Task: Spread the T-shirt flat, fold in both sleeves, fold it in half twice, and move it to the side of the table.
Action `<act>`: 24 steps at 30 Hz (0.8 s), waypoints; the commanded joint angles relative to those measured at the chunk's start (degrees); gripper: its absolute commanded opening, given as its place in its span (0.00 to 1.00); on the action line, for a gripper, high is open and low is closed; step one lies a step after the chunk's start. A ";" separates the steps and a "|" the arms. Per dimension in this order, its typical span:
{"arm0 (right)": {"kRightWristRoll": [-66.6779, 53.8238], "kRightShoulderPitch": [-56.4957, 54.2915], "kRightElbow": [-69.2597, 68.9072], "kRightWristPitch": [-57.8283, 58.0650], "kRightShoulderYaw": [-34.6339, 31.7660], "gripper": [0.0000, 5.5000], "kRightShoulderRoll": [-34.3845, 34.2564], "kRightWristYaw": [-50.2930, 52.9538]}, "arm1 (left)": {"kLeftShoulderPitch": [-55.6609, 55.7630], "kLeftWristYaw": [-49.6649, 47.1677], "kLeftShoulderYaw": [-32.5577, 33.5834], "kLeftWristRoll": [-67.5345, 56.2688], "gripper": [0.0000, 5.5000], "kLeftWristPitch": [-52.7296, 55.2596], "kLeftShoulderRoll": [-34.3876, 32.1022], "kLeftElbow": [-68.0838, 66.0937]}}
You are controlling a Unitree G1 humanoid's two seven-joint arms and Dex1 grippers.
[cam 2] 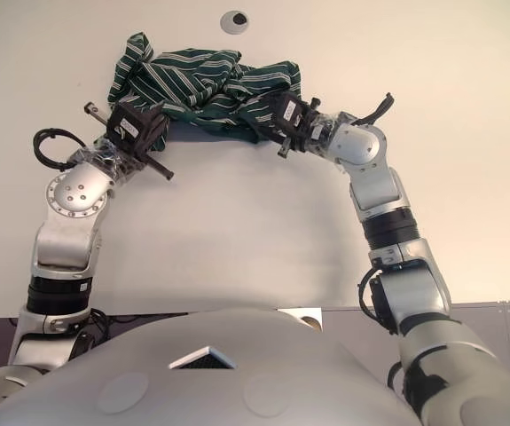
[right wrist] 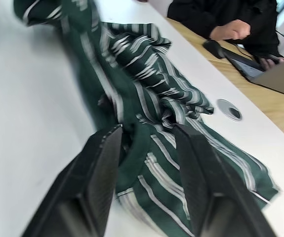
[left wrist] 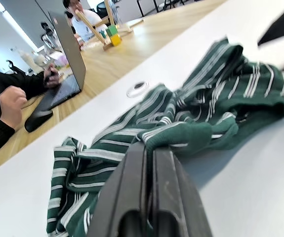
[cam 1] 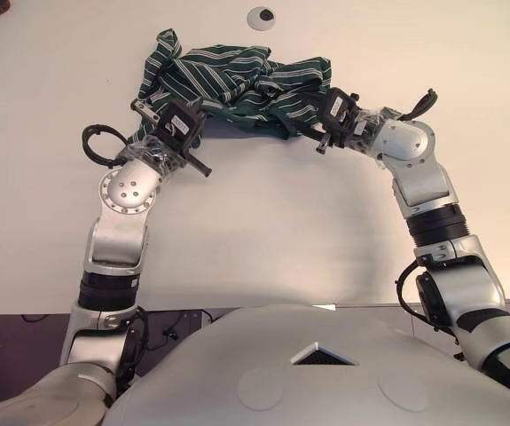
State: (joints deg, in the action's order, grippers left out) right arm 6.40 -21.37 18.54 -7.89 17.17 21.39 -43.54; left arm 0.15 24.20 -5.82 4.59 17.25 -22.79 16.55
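Note:
The T-shirt [cam 1: 237, 84], dark green with white stripes, lies crumpled at the far middle of the white table [cam 1: 281, 222]. My left gripper [cam 1: 192, 112] sits at the shirt's near left edge. In the left wrist view its fingers [left wrist: 132, 168] are pressed together, with a rolled fold of the T-shirt [left wrist: 181, 136] right at their tips. My right gripper [cam 1: 318, 108] is at the shirt's near right edge. It [right wrist: 146, 131] stands open, its two fingers astride a bunch of the T-shirt [right wrist: 146, 98] fabric.
A round cable grommet [cam 1: 261, 17] sits in the table just beyond the shirt. A wooden table behind holds a laptop [left wrist: 70, 59] with a person's hands at it. Bare tabletop stretches between the shirt and me, and out to both sides.

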 commanded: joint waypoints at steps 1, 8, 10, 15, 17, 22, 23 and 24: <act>7.31 -0.64 5.14 -2.21 4.93 0.39 1.71 0.89 | 0.84 0.56 1.38 -0.53 0.00 0.45 -1.22 0.80; 14.98 -4.84 18.22 -5.25 7.70 0.26 -0.38 11.02 | 1.15 0.78 1.48 -1.10 0.00 0.52 -1.53 1.66; 14.55 -5.18 18.85 -6.02 7.67 0.18 -0.35 11.39 | 0.96 0.80 1.61 -1.24 0.00 0.39 -1.74 1.60; 5.33 -4.53 13.17 -7.65 2.45 0.01 -0.59 7.17 | 0.57 1.51 2.86 -2.23 0.00 -0.18 -2.84 0.74; 0.11 -6.05 9.38 -6.88 -1.30 0.01 -0.60 5.55 | 1.57 3.62 4.38 -4.20 0.00 0.52 -4.24 1.33; -9.62 -20.42 11.71 -2.12 -9.25 0.01 -3.10 3.42 | 18.99 10.65 10.03 -9.72 0.00 2.30 -11.76 -2.70; -10.34 -23.31 14.05 -1.94 -9.89 0.01 -3.48 3.05 | 22.60 12.20 10.39 -10.50 0.00 2.23 -13.04 -5.34; -10.38 -26.79 17.57 -2.60 -10.43 0.01 -3.86 2.84 | 26.89 13.52 9.60 -9.34 0.00 0.63 -14.75 -10.69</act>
State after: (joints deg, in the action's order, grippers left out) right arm -3.12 -42.28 30.93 -10.58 7.90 18.39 -39.83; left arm 20.12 35.03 3.84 -5.25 19.02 -34.37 12.95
